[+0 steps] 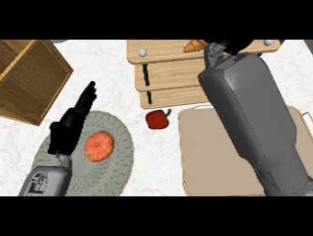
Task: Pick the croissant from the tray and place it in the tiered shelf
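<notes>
A strip of bare counter (105,64) runs open between the wicker basket (16,78) at the left and the wooden shelf (169,78) at top centre. A red pepper (158,119) sits in the narrow gap between the round plate (118,152) and the tray (207,156). The right forearm (251,115) lies across the tray up to the shelf's top.

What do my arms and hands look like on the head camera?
Both forearms are grey casings, the right forearm bulky and rounded, the left forearm showing paler panel markings. Each ends in a black hand: left hand, right hand.
</notes>
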Motion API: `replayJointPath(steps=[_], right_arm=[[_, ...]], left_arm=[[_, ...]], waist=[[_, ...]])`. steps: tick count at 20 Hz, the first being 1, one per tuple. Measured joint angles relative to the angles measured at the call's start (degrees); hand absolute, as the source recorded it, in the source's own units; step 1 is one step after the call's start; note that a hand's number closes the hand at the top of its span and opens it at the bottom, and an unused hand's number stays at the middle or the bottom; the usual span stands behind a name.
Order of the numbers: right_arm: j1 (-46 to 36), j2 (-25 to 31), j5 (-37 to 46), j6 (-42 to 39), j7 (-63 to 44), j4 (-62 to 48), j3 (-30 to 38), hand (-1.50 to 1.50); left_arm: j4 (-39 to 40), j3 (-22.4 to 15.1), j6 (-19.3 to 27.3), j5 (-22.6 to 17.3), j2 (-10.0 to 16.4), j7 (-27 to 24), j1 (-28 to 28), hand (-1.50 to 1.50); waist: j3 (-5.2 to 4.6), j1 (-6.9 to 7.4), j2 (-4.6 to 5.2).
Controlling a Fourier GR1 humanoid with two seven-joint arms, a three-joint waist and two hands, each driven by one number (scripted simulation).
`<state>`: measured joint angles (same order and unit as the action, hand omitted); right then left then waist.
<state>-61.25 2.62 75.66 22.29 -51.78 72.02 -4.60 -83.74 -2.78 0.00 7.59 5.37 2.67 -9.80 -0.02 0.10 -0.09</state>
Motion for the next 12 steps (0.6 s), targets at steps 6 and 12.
replayJointPath(steps=[6,12], right_arm=[[2.70,-0.24,3.87,-1.49,-3.21,2.62,1.50,-1.50],[4.81,-1.14,0.55,-0.68,-2.78,8.49,3.94,-1.50]], left_arm=[[0.14,0.46,-0.20,0.06,0.07,-1.07,0.43,0.00],[2.18,1.18,-0.26,0.01,-0.18,-1.53,-1.41,0.00]], waist=[[0.01,-0.05,-0.05],[0.02,-0.15,0.03]])
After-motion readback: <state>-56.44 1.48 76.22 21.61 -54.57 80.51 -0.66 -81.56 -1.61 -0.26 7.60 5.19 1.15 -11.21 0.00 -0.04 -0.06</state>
